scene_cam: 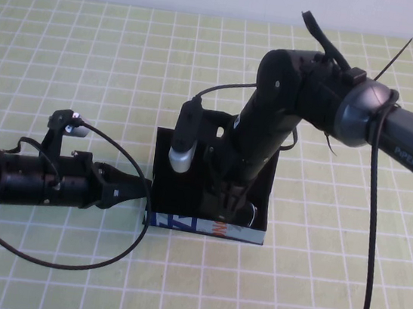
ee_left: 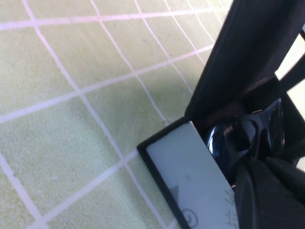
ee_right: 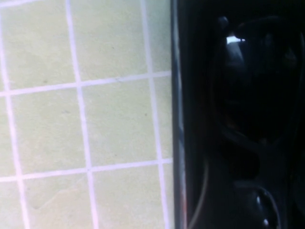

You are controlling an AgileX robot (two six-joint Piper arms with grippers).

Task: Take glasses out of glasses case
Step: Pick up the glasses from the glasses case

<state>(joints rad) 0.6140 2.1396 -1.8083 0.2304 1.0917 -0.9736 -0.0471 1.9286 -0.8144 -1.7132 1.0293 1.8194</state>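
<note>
The glasses case (scene_cam: 204, 227) lies open in the middle of the table with its lid (scene_cam: 164, 156) standing up at the back. Its pale blue printed long side faces me. The black glasses (ee_left: 240, 138) lie inside; their glossy dark lenses also show in the right wrist view (ee_right: 257, 81). My left gripper (scene_cam: 144, 186) lies low at the case's left end, narrowed to a point on the end wall (ee_left: 190, 176). One dark finger (ee_left: 271, 195) sits just over the wall. My right gripper (scene_cam: 229, 203) reaches steeply down into the case over the glasses, hidden by the arm.
The table has a green cloth with a white grid (scene_cam: 91, 48). Black cables (scene_cam: 101, 259) (scene_cam: 368, 244) loop from the left arm and hang from the right arm. The case's rim (ee_right: 176, 119) runs beside the open cloth.
</note>
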